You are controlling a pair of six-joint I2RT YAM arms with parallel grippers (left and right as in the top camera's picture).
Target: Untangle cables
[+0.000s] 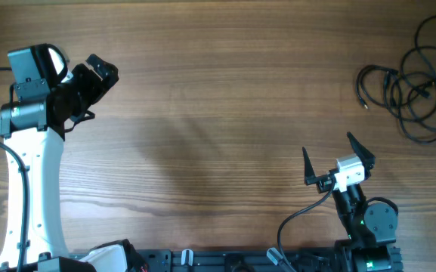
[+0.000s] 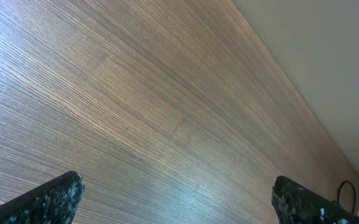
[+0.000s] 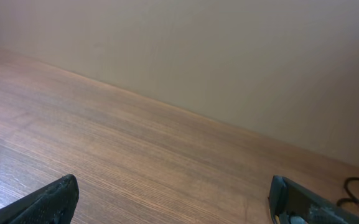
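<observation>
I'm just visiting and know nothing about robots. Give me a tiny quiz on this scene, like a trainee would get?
1. True or false: the left gripper holds the cables.
2. Which is nearer the cables: A) left gripper, B) right gripper?
3. Fill in: both grippers' jaws stand ___.
Key: 1 false; 2 B; 3 open.
</observation>
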